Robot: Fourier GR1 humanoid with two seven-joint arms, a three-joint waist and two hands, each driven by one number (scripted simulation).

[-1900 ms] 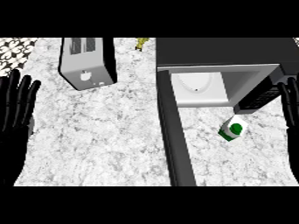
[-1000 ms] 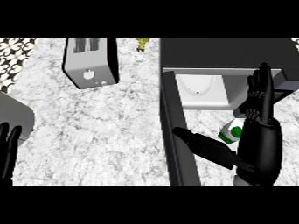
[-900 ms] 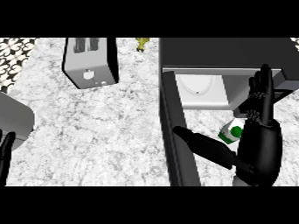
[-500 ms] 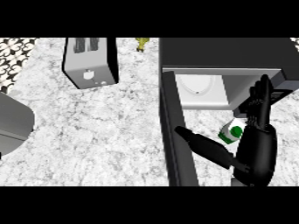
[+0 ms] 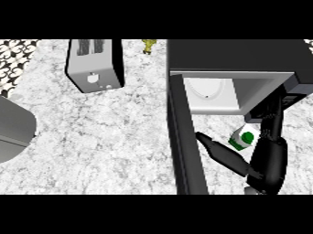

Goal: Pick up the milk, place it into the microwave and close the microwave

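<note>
Looking down at the counter (image 5: 119, 137), you see the milk carton (image 5: 243, 138) standing just in front of the microwave (image 5: 240, 57), right of its open door (image 5: 186, 141). Your right hand (image 5: 271, 157) is open around it: the thumb points left below the carton, and straight fingers (image 5: 274, 121) run up its right side toward the oven's cavity. You cannot tell whether they touch it. A toaster (image 5: 95, 64) stands well to the left, and a rounded grey object shows at the left edge.
</note>
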